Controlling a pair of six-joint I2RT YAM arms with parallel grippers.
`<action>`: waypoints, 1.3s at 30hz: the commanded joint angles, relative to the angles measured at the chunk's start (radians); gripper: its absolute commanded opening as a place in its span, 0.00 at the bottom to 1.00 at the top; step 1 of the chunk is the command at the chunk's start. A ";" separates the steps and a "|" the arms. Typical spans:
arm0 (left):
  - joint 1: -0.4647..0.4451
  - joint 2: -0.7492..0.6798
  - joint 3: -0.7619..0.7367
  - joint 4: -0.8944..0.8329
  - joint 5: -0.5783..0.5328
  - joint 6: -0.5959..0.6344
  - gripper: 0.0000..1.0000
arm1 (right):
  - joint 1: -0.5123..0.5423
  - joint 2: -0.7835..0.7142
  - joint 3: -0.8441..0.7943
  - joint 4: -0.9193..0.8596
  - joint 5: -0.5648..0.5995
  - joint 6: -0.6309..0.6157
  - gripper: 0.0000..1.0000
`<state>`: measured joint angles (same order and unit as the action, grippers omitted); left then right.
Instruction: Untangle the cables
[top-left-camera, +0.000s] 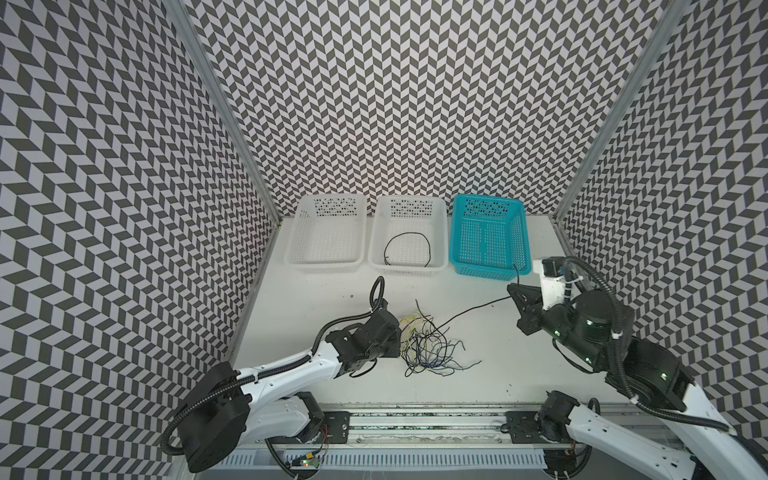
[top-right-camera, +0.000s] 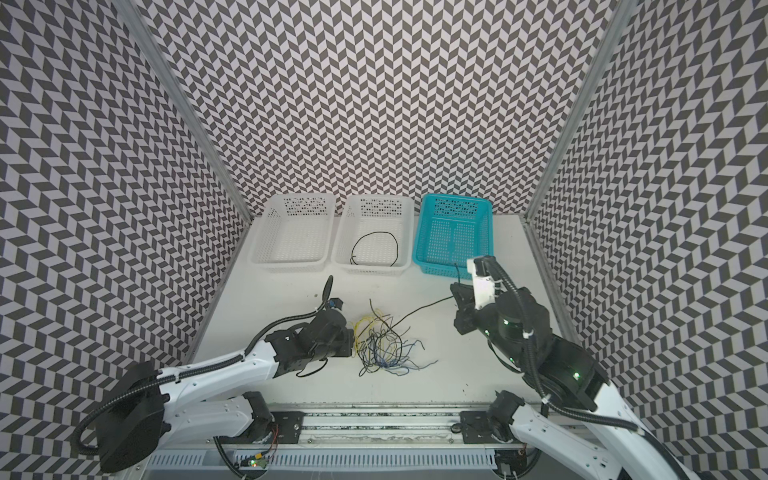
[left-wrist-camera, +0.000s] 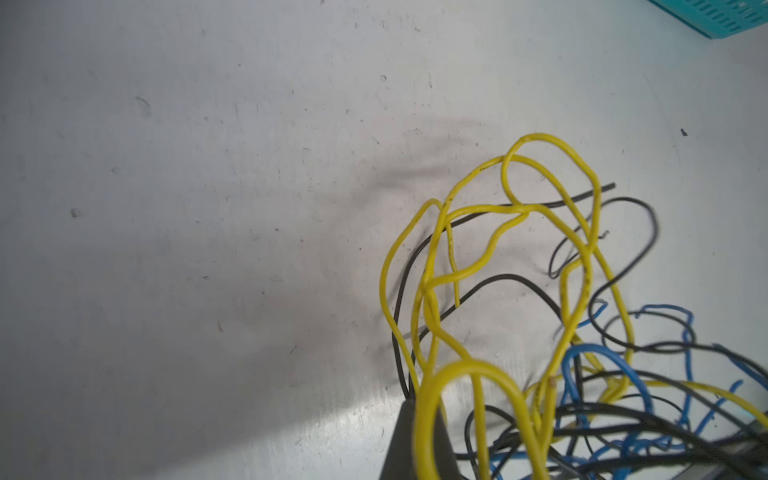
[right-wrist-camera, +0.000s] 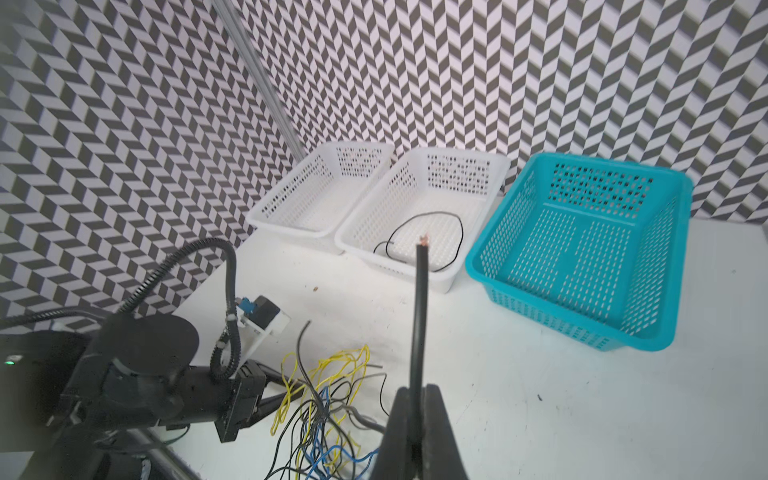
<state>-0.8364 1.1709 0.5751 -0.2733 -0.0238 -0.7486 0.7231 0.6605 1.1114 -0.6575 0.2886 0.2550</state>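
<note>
A tangle of thin black, yellow and blue cables (top-left-camera: 428, 345) (top-right-camera: 382, 345) lies on the white table in both top views. My left gripper (top-left-camera: 400, 345) (top-right-camera: 354, 338) lies low at the tangle's left edge, shut, with a yellow cable (left-wrist-camera: 478, 370) looped at its dark tip (left-wrist-camera: 419, 440). My right gripper (top-left-camera: 513, 289) (right-wrist-camera: 417, 399) is raised near the teal basket's front corner, shut on a black cable (right-wrist-camera: 420, 299). That black cable (top-left-camera: 473, 309) runs back down into the tangle. Its short bare end sticks up past the jaws.
Three baskets stand in a row at the back: a white basket (top-left-camera: 324, 266), a middle white basket (top-left-camera: 405, 270) holding one curled black cable (top-left-camera: 407, 249), and a teal basket (top-left-camera: 490, 270). Patterned walls close in left, right and behind.
</note>
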 joint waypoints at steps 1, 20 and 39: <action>0.015 0.013 0.010 -0.037 -0.019 -0.012 0.00 | 0.002 -0.019 0.098 -0.034 0.087 -0.078 0.00; 0.078 0.077 -0.006 -0.028 -0.008 0.002 0.00 | 0.003 0.147 0.732 -0.189 0.099 -0.218 0.00; 0.097 -0.002 0.071 0.009 0.114 0.079 0.37 | 0.004 0.169 0.544 -0.108 -0.166 -0.105 0.00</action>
<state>-0.7422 1.2251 0.5949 -0.2710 0.0566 -0.7002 0.7231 0.8330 1.7065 -0.8585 0.1802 0.1238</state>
